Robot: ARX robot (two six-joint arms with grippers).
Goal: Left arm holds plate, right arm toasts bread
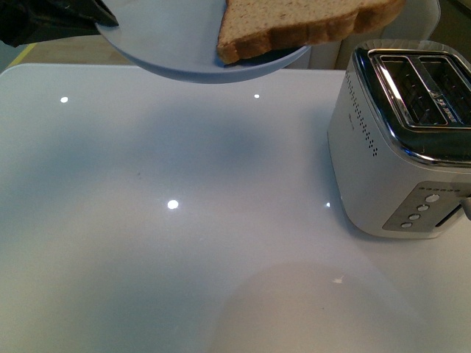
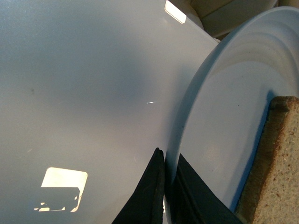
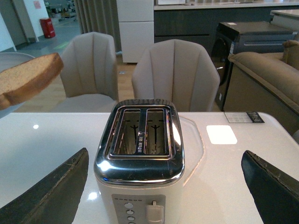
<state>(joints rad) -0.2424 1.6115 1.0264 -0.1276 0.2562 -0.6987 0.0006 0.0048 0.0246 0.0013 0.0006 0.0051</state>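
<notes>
My left gripper (image 2: 164,161) is shut on the rim of the pale blue-grey plate (image 2: 224,112) and holds it in the air above the far side of the table. In the front view the plate (image 1: 176,44) is at the top, with only a black gripper tip (image 1: 99,13) on its left edge. The brown bread slice (image 1: 302,22) lies on the plate, overhanging its right edge, and also shows in the left wrist view (image 2: 278,172) and the right wrist view (image 3: 28,79). My right gripper (image 3: 166,191) is open wide, facing the toaster (image 3: 140,144).
The white and chrome two-slot toaster (image 1: 401,140) stands on the right of the glossy white table (image 1: 184,220), both slots empty, lever (image 3: 155,212) up. Beige chairs (image 3: 175,74) stand beyond the table's far edge.
</notes>
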